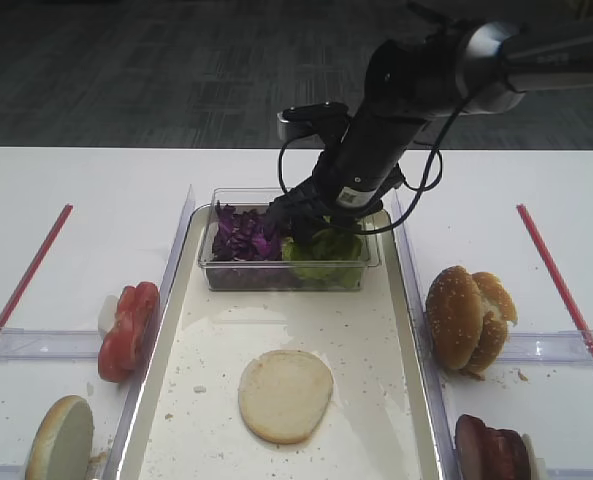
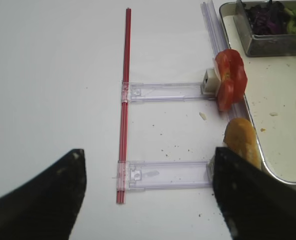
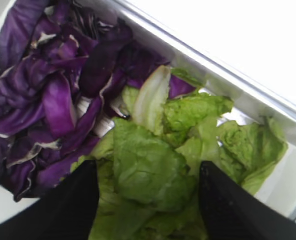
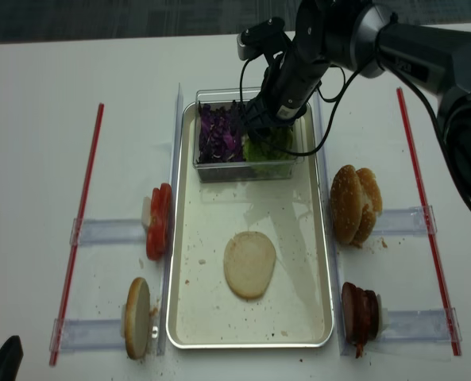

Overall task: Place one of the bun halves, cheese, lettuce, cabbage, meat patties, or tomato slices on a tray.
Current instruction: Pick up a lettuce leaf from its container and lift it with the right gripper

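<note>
Right gripper (image 3: 148,192) sits down in the clear tub (image 1: 361,262), jaws apart, straddling the lettuce (image 3: 150,167) but not yet clamped. Purple cabbage (image 3: 48,95) lies just beside it. To do this well: close low on one leaf, stay clear of the cabbage, lift straight. The tray (image 1: 406,300) already holds one bun half (image 1: 285,396). Left gripper (image 2: 148,195) hangs spread and empty over the table.

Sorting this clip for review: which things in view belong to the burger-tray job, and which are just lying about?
Job: tray, bun half on it, lettuce, cabbage, tomato slices, meat patties, bun halves, clear tub, clear holders, right gripper open over the lettuce.
Lying about: red strips.
</note>
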